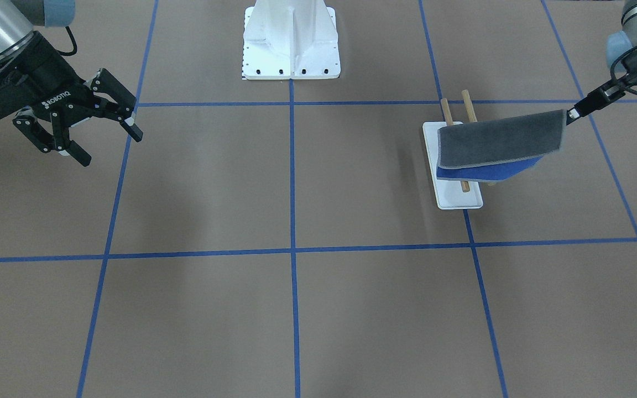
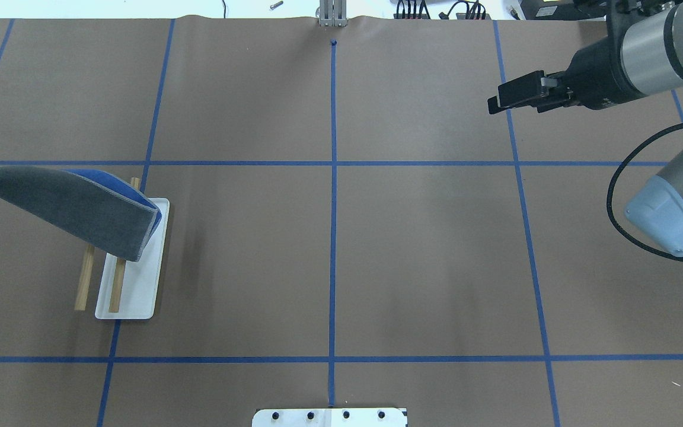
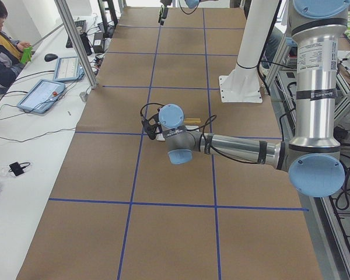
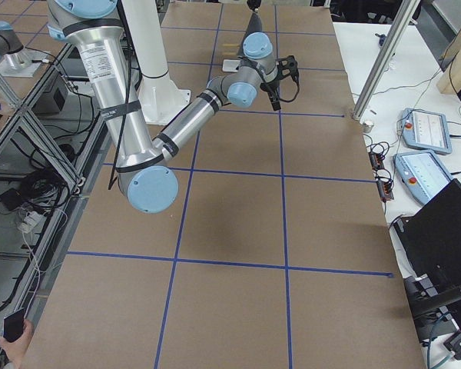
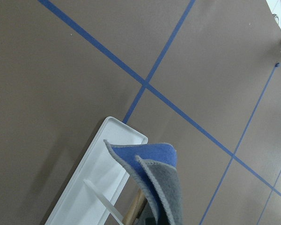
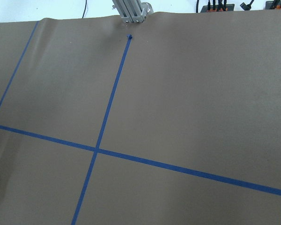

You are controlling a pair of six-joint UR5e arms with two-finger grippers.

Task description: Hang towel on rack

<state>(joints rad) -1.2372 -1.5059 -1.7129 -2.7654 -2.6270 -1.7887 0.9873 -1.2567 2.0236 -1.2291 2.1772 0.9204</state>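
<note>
The towel [image 1: 500, 145] is folded, grey face up with blue showing beneath. It hangs from one corner in my left gripper [image 1: 572, 114], which is shut on it. The towel spreads over the middle of the rack's two wooden rods [image 1: 466, 104]; I cannot tell whether it rests on them. The rack's white base [image 1: 460, 199] sits on the table below. In the overhead view the towel [image 2: 72, 204] covers part of the rods and of the base [image 2: 135, 293]. The left wrist view shows the towel's fold [image 5: 154, 176] above the base [image 5: 96, 168]. My right gripper [image 1: 111, 148] is open and empty, far off.
The large white bolted pedestal [image 1: 291, 47] stands at the robot's side of the table, also at the overhead view's bottom edge [image 2: 329, 417]. Blue tape lines cross the brown table. An operator [image 3: 3, 49] sits beyond the table's far edge.
</note>
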